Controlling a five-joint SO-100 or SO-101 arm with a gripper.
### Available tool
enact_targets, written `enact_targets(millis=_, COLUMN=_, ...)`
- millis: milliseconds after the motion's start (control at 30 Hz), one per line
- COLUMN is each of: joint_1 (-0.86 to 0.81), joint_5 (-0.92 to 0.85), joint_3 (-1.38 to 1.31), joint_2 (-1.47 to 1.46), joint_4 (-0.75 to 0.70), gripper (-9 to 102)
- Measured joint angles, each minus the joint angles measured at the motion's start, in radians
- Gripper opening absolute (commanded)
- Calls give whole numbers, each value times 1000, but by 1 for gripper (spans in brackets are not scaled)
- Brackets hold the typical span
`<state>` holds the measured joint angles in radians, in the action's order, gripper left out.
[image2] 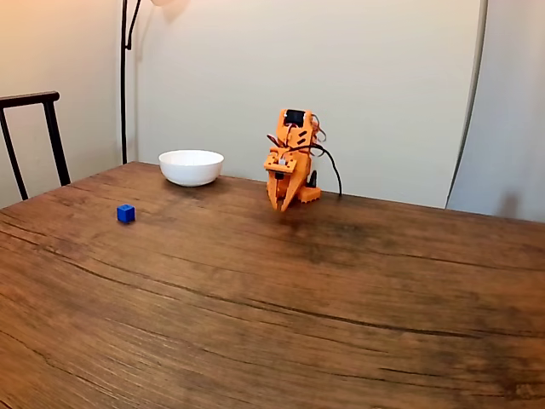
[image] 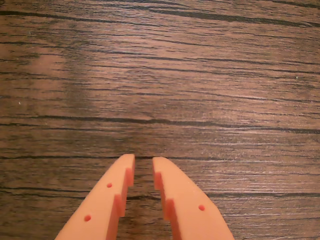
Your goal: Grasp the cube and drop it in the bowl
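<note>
In the fixed view the cube point(image2: 126, 213) is sitting well apart from the pincer point(image2: 284, 207), toward the table's point(image2: 281, 307) left edge, so a long sweep across the wood is being called for. Being equal-sided, the cube offers no long axis. The pincer is being held tip-down near the far edge, its fingers nearly pressed together around nothing, a slim gap being shown in the wrist view point(image: 143, 165). The bowl point(image2: 191, 167) is resting beyond the cube, near the far edge. Nothing is standing between.
</note>
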<state>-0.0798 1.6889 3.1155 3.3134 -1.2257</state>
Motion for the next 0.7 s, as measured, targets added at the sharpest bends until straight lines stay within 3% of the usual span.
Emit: enact_targets(millis=700, joint_1=-18, joint_5=-12, joint_3=0, joint_2=3, joint_4=11, gripper=4)
